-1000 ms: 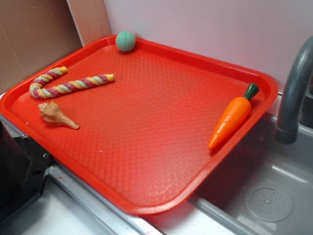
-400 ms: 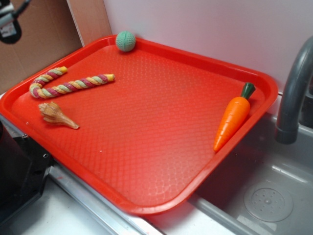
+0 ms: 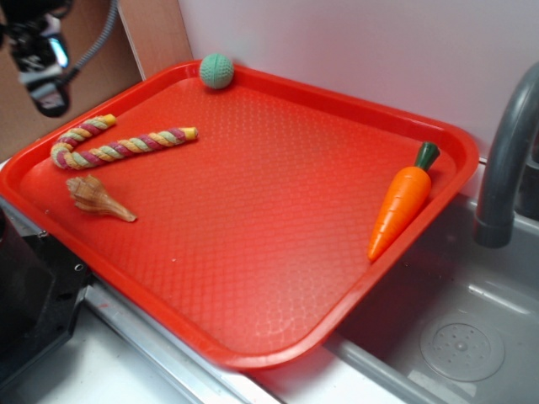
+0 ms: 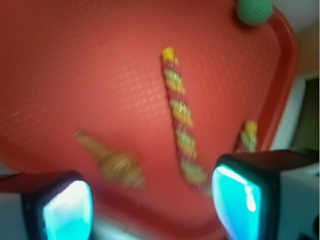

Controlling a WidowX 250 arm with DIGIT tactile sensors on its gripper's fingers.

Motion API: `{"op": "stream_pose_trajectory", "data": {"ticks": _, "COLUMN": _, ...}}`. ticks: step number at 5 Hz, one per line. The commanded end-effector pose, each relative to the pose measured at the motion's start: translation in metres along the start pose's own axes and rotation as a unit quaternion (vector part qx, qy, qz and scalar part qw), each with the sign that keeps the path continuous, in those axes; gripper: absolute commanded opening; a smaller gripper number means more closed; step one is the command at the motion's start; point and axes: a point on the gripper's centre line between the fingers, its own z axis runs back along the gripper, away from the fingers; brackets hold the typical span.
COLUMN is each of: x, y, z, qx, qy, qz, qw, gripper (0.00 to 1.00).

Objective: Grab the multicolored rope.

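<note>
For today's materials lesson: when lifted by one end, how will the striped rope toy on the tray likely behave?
The multicolored rope is twisted cord bent into a hook, so it probably droops rather than staying stiff. Its woven surface likely grips well. Lying flat on the red tray, it seems unlikely to roll.

My black-and-grey gripper [image 3: 46, 76] sits high at upper left of exterior view, partly cut off by frame edge, a grey cable arcing off behind it. Hanging in air, touching nothing. Wrist view, blurred: my two fingers w/ glowing cyan pads [image 4: 67, 210] stand wide apart at bottom corners, gap between them clear. Jaws spread, nothing held. Arm itself out of frame.
</note>
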Motion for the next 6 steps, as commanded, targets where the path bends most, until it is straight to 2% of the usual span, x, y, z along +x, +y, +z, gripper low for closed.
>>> {"op": "stream_pose_trajectory", "data": {"ticks": 1, "x": 0.036, "y": 0.033, "z": -0.042, "qx": -0.006, "qy": -0.015, "qz": 0.021, "qw": 1.0, "gripper": 1.0}}
{"op": "stream_pose_trajectory", "data": {"ticks": 2, "x": 0.035, "y": 0.027, "z": -0.087, "qx": -0.018, "qy": 0.024, "qz": 0.042, "qw": 0.999, "gripper": 1.0}}
{"op": "stream_pose_trajectory", "data": {"ticks": 3, "x": 0.029, "y": 0.021, "z": -0.102, "qx": -0.016, "qy": 0.051, "qz": 0.042, "qw": 0.998, "gripper": 1.0}}
{"op": "stream_pose_trajectory", "data": {"ticks": 4, "x": 0.031, "y": 0.024, "z": -0.097, "qx": -0.008, "qy": 0.052, "qz": 0.053, "qw": 0.997, "gripper": 0.0}}
{"op": "stream_pose_trajectory", "data": {"ticks": 5, "x": 0.024, "y": 0.025, "z": -0.055, "qx": 0.009, "qy": 0.04, "qz": 0.043, "qw": 0.998, "gripper": 0.0}}
{"op": "stream_pose_trajectory", "data": {"ticks": 6, "x": 0.027, "y": 0.024, "z": -0.005, "qx": 0.034, "qy": 0.029, "qz": 0.049, "qw": 0.998, "gripper": 0.0}}
